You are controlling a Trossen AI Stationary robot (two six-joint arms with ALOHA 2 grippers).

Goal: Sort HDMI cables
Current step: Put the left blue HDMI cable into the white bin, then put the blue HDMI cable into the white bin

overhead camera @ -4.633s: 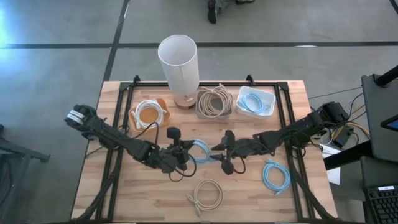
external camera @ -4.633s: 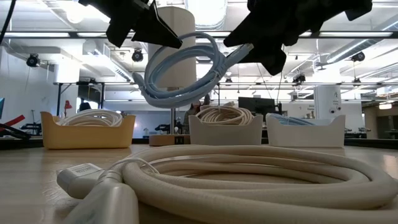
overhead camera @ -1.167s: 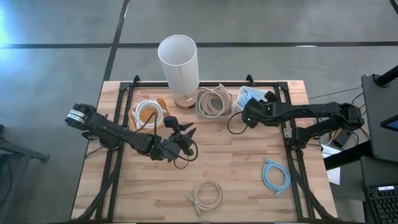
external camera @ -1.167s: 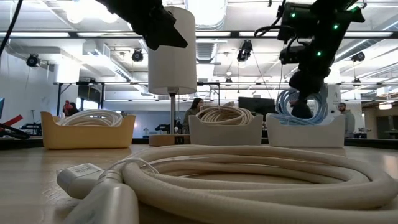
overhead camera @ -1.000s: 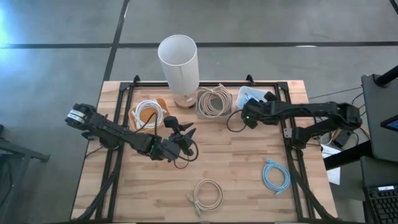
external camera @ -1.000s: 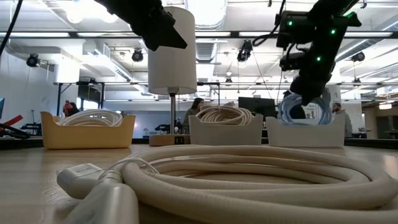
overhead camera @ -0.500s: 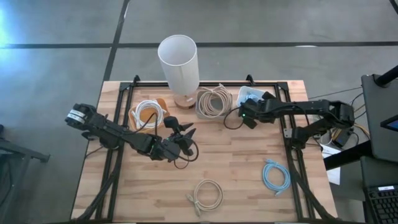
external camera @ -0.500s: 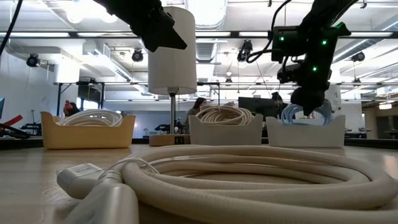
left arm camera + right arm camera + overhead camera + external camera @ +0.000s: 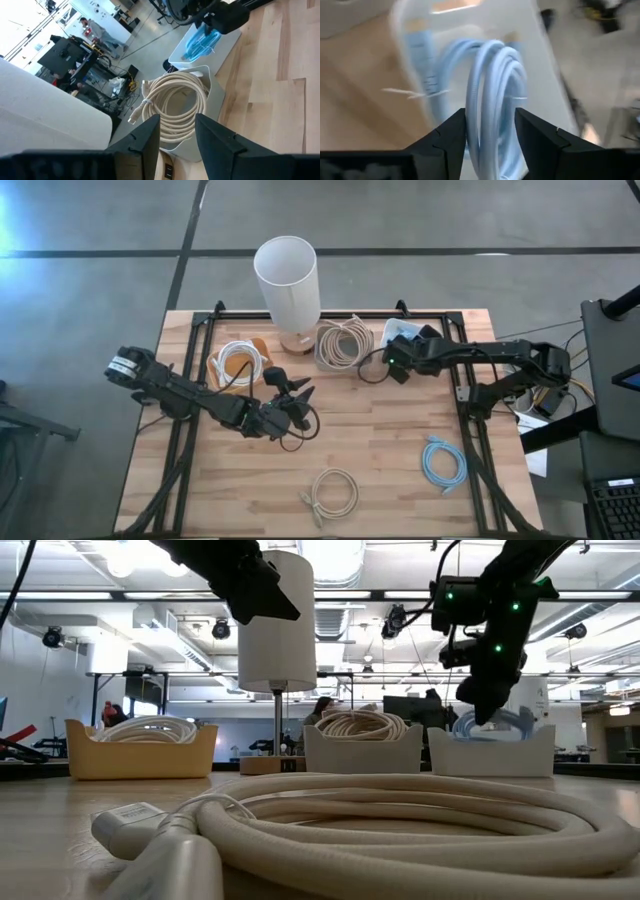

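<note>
Even, bright overhead light fills the high view, with a pale glare patch on the floor (image 9: pixel 12 220) at the far left edge and only soft shadows under the arms. In the low view, ceiling lamps (image 9: pixel 330 555) blow out white, leaving the arms as dark silhouettes, while the beige cable (image 9: pixel 380 825) up close looks soft. The right wrist view is heavily smeared; the light blue cable (image 9: pixel 495 100) blurs
</note>
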